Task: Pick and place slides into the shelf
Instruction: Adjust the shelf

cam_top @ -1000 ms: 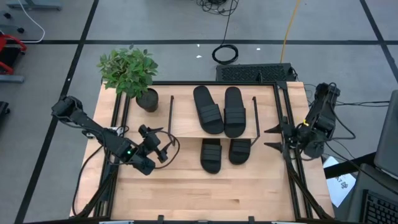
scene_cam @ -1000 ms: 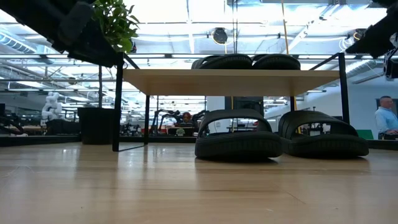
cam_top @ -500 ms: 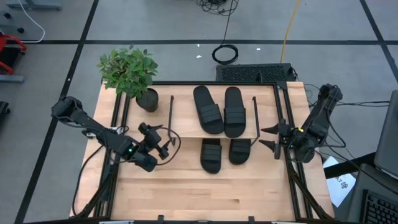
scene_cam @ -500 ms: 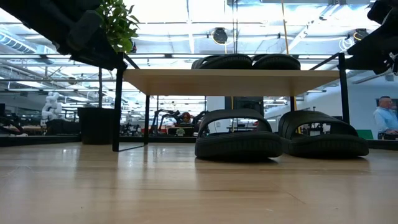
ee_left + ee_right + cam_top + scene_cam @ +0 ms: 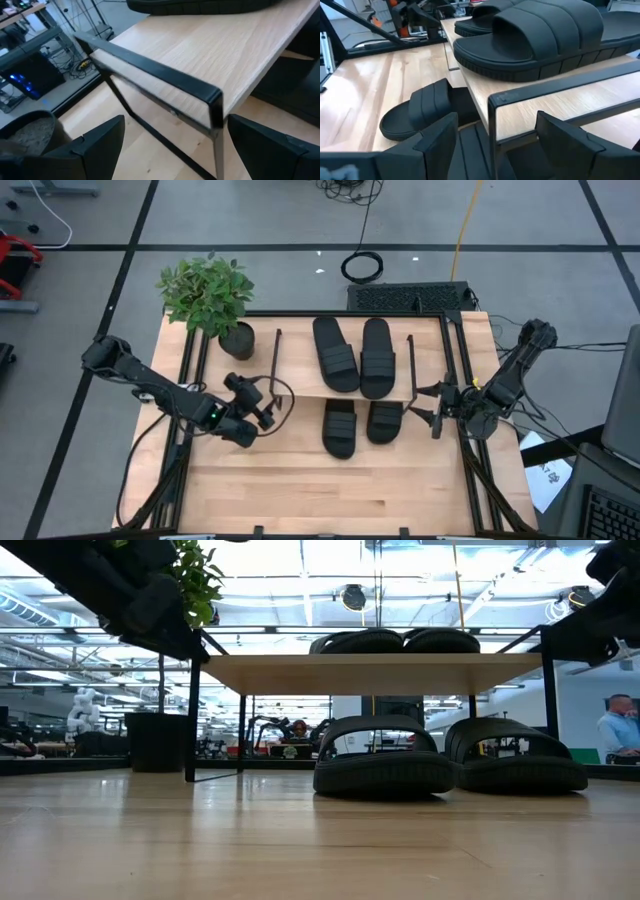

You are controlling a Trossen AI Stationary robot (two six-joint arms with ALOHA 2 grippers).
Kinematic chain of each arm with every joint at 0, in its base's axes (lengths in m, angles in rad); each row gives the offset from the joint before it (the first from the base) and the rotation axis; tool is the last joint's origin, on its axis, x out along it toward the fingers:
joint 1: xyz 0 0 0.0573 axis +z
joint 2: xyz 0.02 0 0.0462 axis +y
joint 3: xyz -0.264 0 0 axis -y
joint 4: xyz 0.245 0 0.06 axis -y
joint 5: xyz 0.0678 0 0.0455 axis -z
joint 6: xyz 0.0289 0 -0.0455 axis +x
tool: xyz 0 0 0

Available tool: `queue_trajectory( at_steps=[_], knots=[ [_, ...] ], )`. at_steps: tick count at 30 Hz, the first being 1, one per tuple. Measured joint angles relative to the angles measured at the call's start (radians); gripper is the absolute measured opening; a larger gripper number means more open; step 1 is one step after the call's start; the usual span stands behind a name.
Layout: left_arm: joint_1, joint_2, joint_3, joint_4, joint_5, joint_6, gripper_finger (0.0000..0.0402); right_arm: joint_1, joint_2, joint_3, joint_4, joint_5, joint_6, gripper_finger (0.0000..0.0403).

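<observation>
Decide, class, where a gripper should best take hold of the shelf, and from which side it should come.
Probably the thin black end frames of the shelf, one from each side. The wide flat board offers no narrow part, and two slides lie on top. The left gripper and right gripper already stand open at opposite ends, a frame corner between each one's fingers in the wrist views.

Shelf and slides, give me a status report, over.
Left gripper and right gripper open, one at each end of the shelf. Two slides on top, two underneath. Potted plant stands clear.
</observation>
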Motion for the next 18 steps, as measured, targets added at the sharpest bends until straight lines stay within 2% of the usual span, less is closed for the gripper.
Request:
queue_trajectory(
  at_steps=[7, 11, 14, 18],
  knots=[
    [0.002, 0.0, 0.0, 0.125, 0.054, 0.148, 0.0351, -0.004, 0.0, -0.014, 0.015, -0.002, 0.001, 0.0258],
    [0.015, 0.0, 0.0, 0.155, 0.107, 0.169, 0.0338, -0.003, 0.0, -0.014, 0.017, -0.003, -0.013, 0.0258],
    [0.021, 0.0, 0.0, 0.156, 0.139, 0.168, 0.0296, -0.003, 0.0, -0.014, 0.023, -0.004, -0.027, 0.025],
    [0.021, 0.0, 0.0, 0.176, 0.167, 0.202, 0.0217, -0.004, 0.0, -0.014, 0.034, -0.046, -0.059, 0.0217]
  ],
)
